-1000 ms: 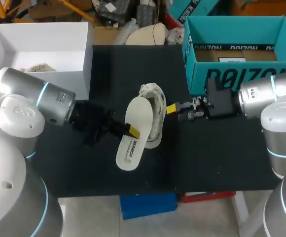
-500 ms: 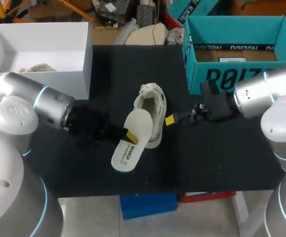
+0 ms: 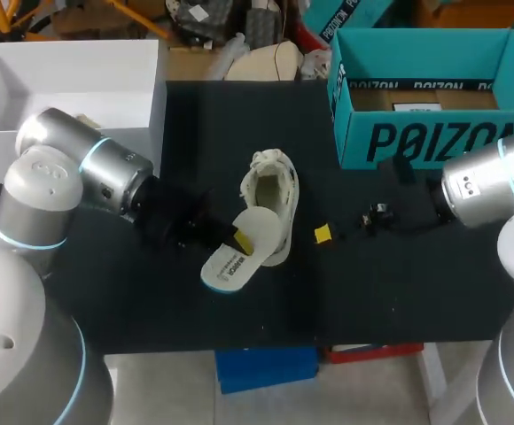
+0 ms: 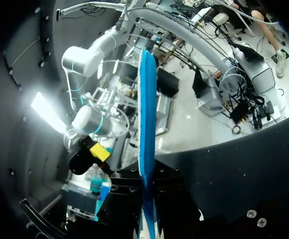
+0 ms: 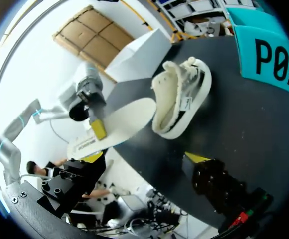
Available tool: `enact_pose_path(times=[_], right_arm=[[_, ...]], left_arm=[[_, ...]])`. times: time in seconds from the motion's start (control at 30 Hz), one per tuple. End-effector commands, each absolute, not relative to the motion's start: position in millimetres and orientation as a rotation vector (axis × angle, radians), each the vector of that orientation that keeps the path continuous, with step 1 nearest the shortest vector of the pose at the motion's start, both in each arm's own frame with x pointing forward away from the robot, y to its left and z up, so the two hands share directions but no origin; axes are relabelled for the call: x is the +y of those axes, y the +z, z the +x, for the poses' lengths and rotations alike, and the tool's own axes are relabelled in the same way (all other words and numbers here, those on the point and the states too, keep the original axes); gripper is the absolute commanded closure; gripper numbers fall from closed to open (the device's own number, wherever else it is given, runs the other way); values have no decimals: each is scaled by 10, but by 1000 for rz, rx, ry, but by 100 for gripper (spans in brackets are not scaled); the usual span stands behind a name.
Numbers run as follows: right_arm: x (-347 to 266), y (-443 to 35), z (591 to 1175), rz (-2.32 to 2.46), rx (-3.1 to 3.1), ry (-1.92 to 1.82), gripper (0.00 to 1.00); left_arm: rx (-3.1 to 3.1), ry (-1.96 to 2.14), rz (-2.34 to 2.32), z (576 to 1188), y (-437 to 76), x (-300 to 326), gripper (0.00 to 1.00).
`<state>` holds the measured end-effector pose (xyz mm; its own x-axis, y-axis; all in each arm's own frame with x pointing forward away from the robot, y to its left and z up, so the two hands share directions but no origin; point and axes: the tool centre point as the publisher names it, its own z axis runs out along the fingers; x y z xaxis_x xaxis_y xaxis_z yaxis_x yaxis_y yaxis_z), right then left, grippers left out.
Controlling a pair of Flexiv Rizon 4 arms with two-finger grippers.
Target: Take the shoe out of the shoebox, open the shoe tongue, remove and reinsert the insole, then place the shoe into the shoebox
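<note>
The insole (image 3: 228, 264) is out of the shoe (image 3: 273, 189) and pinched in your left claw (image 3: 242, 241). From the left wrist it shows edge-on, clamped between the two fingers. Its front end lies against the shoe's heel opening and its back end points toward the counter's (image 3: 372, 292) near edge. The shoe sits near the middle of the counter, open side up, toe toward the far edge. The teal shoebox (image 3: 425, 133) stands at the far right corner.

Your right claw (image 3: 323, 234) hangs just off the shoe's right side, fingers spread wide with nothing between them — it touches nothing.

I judge that you are at the turn between pulling the insole out and feeding it back in. The shoe is already out of its box and opened up. The next move calls for lining the insole's front end with the opening and sliding it along the shoe's floor toward the toe. The shoe stands loose, so the push may shove it across the counter — you may want the right claw back on it as a brace.

A second ago the insole was held at about the same height, covering the shoe's left side, and it has since shifted only a little. The right claw, then up against the shoe's side, has backed away toward the right edge.
</note>
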<state>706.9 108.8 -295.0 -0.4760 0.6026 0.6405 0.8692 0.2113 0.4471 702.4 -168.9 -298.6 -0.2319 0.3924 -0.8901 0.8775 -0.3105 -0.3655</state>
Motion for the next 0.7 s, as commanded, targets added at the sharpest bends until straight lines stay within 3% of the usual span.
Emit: enact_pose_path(times=[0.03,0.7], right_arm=[[938,-2844,6904,-1395,-2175,-1161,0],[886,-2806,6845,-1414,-2189,-1154,0]], left_arm=[[1527,-1563,1632,7078,-3008,-1720,100],[1717,-1401,1899,7277,-3394,-1765,100]])
